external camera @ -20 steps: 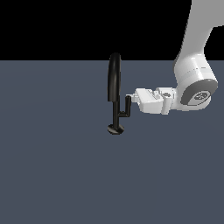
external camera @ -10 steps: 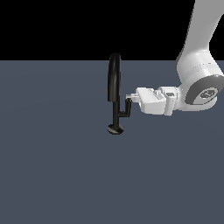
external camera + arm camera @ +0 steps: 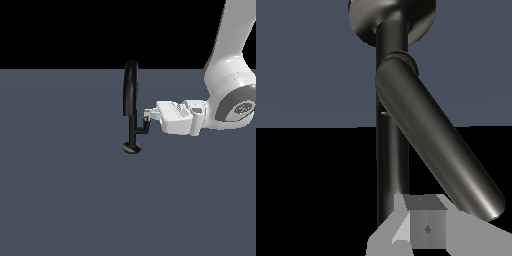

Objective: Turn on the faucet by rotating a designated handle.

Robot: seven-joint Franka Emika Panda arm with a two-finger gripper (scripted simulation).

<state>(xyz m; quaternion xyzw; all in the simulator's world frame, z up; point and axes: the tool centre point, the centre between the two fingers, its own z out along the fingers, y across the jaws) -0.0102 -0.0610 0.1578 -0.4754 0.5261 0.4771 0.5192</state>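
Observation:
The glossy black faucet [image 3: 131, 95] stands on a small disc base, its tall arched spout rising from a thin stem. The handle [image 3: 144, 128], a short L-shaped lever, branches off the stem toward the exterior view's right and points up. My white gripper [image 3: 147, 116] reaches in level from the exterior view's right, and its fingertips meet the handle's upper tip. In the wrist view the faucet [image 3: 391, 130] stem runs straight behind the handle [image 3: 436, 150], which slants across it, with my gripper [image 3: 425, 227] pressed beside the handle's free end. The fingers look closed together, holding nothing.
The faucet stands on a flat dark blue-grey floor [image 3: 65, 200]. My white arm [image 3: 230, 85] comes down from the upper part of the exterior view's right side.
My wrist and forearm have shifted a little toward the exterior view's right. The fingertips stay at the handle's tip, and the handle has turned, its tip now lower.

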